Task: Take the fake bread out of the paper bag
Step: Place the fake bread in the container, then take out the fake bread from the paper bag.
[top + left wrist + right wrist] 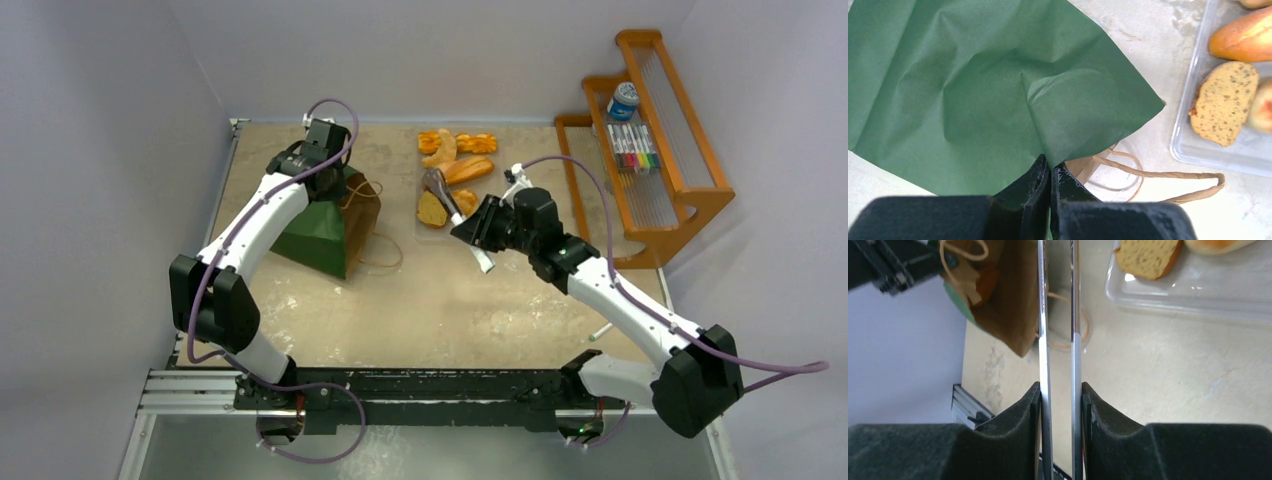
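Right gripper (1061, 392) around tongs (1044, 330), clear tray (1198, 295) alongside, paper bag (1013, 310) beyond

A robot lab cell: 2 arms (252, 228) bolted to a rail (420, 384), plain walls (110, 140) enclosing the table (450, 300).

Your right gripper (1060, 390) clamps the metal tongs (1043, 315), one finger pressed on each blade. The blades run parallel with a gap between them, tips out of frame. To the left, the paper bag (1008, 310) is open toward you, brown inside with a green edge. On the far side, a clear tray (1198, 295) sits on the desk (1173, 380), holding a speckled brown slice (1148, 255) and a bun (1213, 243), both cropped.
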`<state>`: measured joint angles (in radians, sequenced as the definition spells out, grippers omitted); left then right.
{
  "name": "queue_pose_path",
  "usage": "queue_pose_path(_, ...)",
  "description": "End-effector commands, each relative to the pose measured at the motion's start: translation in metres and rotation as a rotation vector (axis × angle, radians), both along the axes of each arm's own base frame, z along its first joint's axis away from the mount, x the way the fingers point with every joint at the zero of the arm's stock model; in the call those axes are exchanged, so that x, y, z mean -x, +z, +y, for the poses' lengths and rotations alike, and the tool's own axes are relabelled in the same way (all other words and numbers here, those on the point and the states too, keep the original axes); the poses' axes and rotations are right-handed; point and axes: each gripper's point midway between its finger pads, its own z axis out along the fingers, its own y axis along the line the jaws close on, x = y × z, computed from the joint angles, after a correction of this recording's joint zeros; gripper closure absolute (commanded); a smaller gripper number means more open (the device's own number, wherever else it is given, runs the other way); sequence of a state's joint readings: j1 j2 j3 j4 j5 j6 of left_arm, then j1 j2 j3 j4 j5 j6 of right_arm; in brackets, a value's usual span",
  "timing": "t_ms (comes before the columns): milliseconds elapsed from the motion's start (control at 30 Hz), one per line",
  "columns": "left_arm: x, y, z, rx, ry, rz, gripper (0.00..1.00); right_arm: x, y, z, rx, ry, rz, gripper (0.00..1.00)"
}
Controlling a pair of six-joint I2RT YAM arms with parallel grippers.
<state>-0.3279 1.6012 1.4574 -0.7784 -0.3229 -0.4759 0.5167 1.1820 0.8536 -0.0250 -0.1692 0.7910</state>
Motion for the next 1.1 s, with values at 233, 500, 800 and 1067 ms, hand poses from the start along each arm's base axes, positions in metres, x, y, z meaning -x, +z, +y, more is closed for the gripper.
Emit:
queue_pose_path(233, -0.011, 0.038, -0.026, 0.091, -0.148, -0.074, 1.0, 0.068, 0.019, 0.059, -0.061, 0.21, -0.095, 0.68)
queue_pose_path(500, -0.005, 0.04, -0.029, 0.083, -0.193, -0.041, 1.0, 0.093, 0.019, 0.098, -0.086, 0.318, -0.105, 0.68)
queue_pose_path(800, 0.014, 0.052, -0.03, 0.1, -0.22, -0.04, 1.0, 0.081, 0.007, 0.136, -0.123, 0.376, -0.081, 0.68)
queue_pose_path(1067, 0.034, 0.063, -0.029, 0.112, -0.261, -0.039, 1.0, 0.074, -0.014, 0.185, -0.145, 0.417, -0.042, 0.69)
